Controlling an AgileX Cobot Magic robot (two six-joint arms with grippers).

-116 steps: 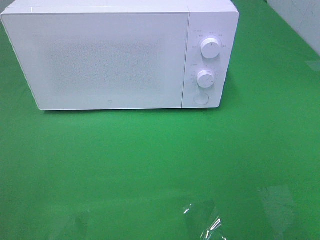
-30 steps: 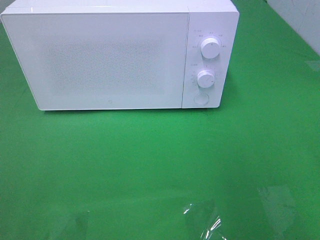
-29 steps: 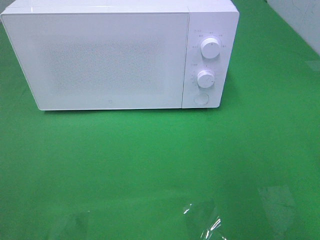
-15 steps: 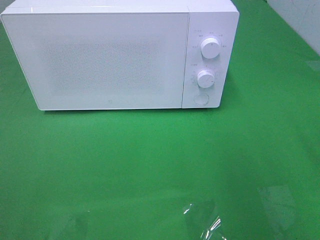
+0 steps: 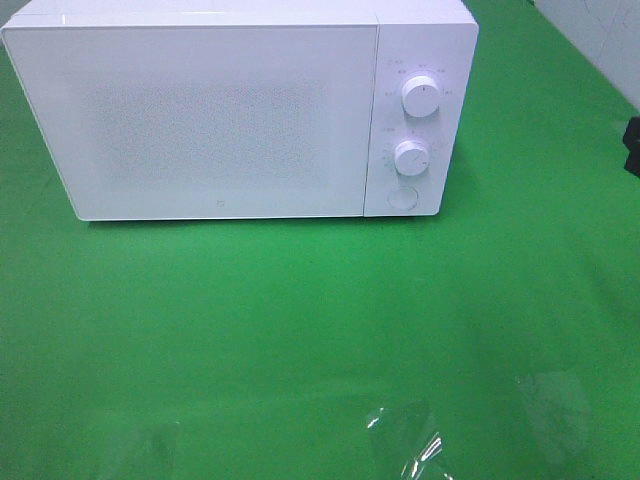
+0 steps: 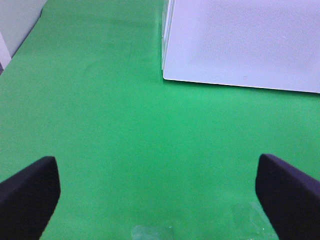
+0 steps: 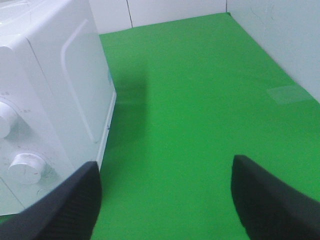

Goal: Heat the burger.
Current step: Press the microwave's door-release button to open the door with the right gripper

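- High view: boxy white microwave (image 5: pixel 240 110), smooth door (image 5: pixel 150 150) shut, round dials (image 5: pixel 421 97) turned toward the arms' side, on matte green cloth (image 5: pixel 300 330). No burger in sight.
- Left wrist: left gripper (image 6: pixel 159 195), dark pads spread wide, nothing between them, low before the speckled door.
- Right wrist: right gripper (image 7: pixel 167 200) apart, empty, beside the dial end, likely for the controls. The burger may be inside; cannot tell.

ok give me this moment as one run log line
microwave: door shut | burger: not in view | left gripper: open, empty | right gripper: open, empty, right of microwave
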